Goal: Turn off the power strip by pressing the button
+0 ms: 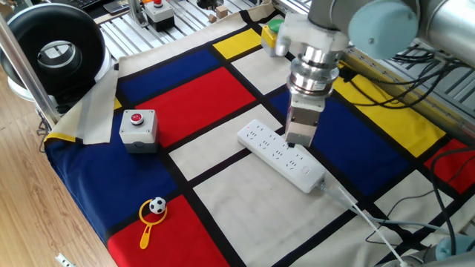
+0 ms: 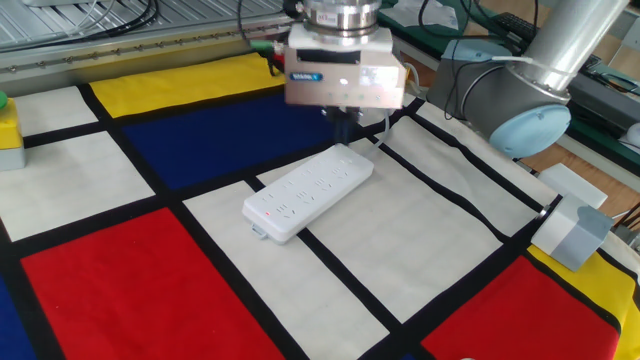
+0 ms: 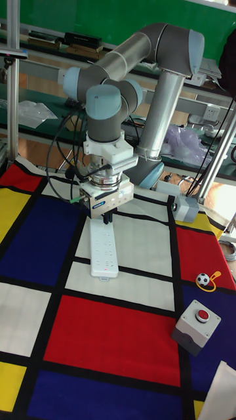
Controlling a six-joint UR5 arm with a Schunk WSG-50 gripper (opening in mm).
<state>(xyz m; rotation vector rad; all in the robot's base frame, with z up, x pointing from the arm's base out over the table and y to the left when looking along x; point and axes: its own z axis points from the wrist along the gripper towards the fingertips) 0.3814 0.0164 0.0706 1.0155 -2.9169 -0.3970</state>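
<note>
White power strip (image 2: 308, 191) lies under the end effector (image 2: 345, 128) (grip state seemingly unreadable).

The arm (image 3: 131, 52) is silver-grey tubing with pale blue-grey caps on its joints. A ribbed metal wrist carries a boxy silver gripper (image 2: 345, 125) with a small blue label, dark fingers (image 2: 347, 128) and black cables.

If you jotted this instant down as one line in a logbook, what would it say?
phase: approach | pincer above the cable end of power strip, not visibly touching | button: not pressed yet | strip flat on checked cloth
</note>
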